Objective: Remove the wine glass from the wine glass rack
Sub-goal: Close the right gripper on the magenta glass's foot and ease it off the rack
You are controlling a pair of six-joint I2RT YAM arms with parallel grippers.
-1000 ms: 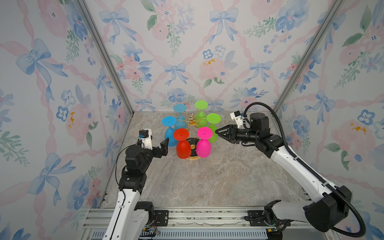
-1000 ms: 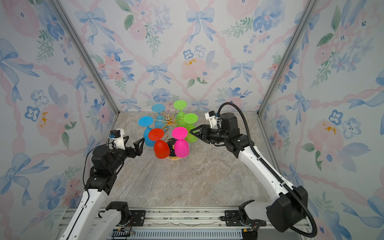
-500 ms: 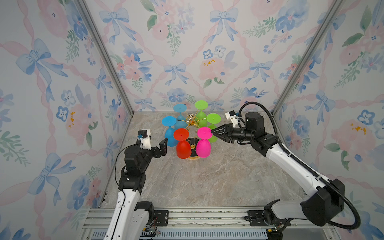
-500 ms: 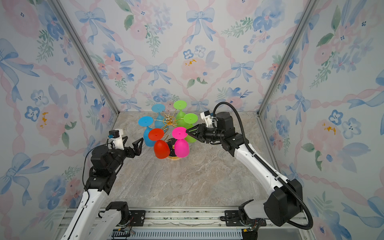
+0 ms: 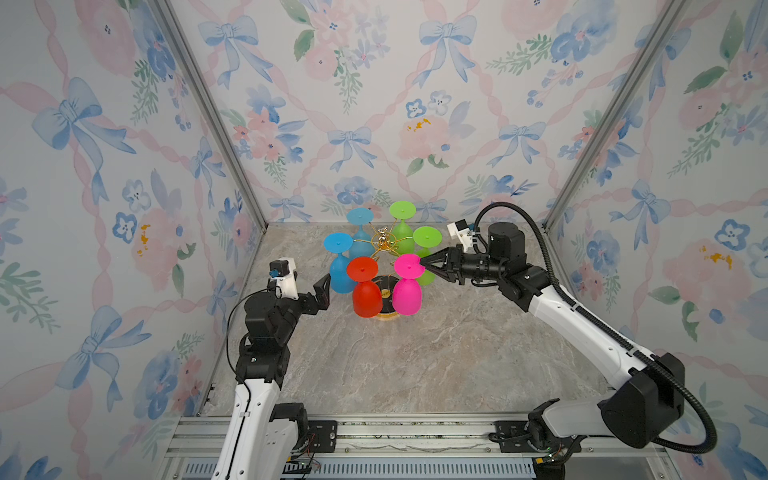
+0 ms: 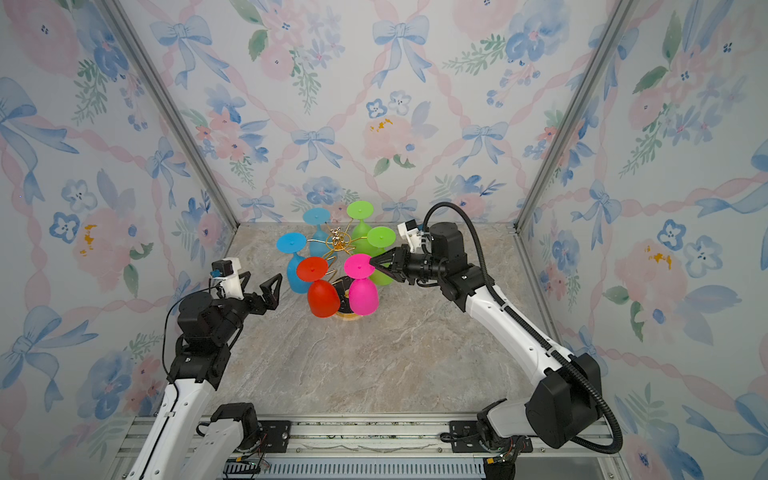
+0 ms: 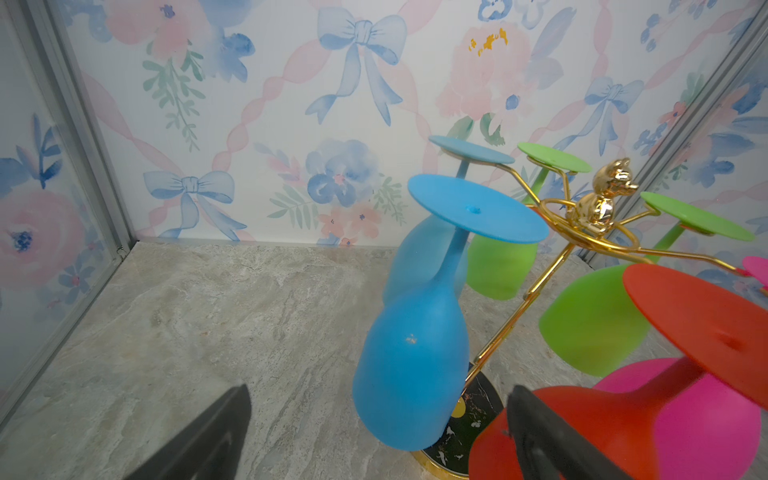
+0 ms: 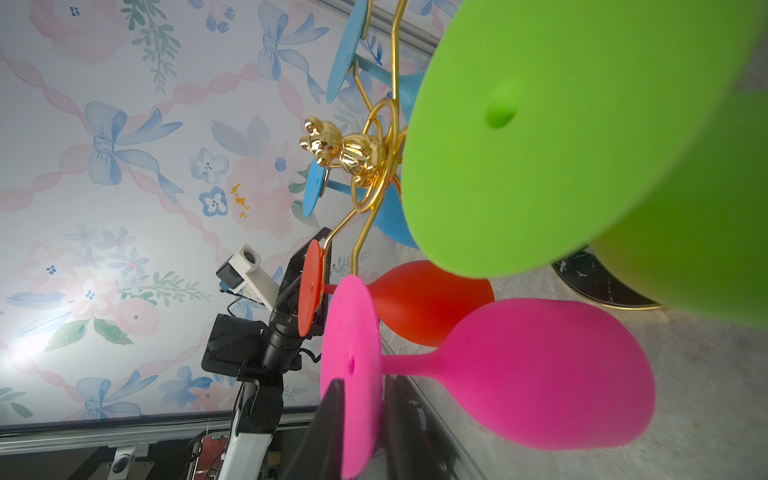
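The left gripper [image 6: 258, 286] hangs with its jaws spread wide and empty, near the blue wine glass [image 5: 340, 266] but touching nothing, so nothing steadies the wine glass rack [image 5: 383, 240] if it gets tugged. Next to the blue one hangs the red wine glass [image 5: 366, 295], its bowl just beside the bowl of the pink wine glass [image 5: 406, 291], which hangs upside down in a wire loop on the near side of the rack, foot on top. The likely trouble sits there: a grip on only the thin rim of the foot may slip. A pull that does not follow the loop outward could snag the stem, swing the pink bowl into the red one, or drag the loaded rack across the table [image 5: 415, 353]. A green wine glass [image 5: 427, 237] hangs just behind the approach and could be nudged. The right gripper [image 5: 423, 262] has its jaws standing narrow on either side of the pink foot's edge; whether they already pinch it I cannot tell.
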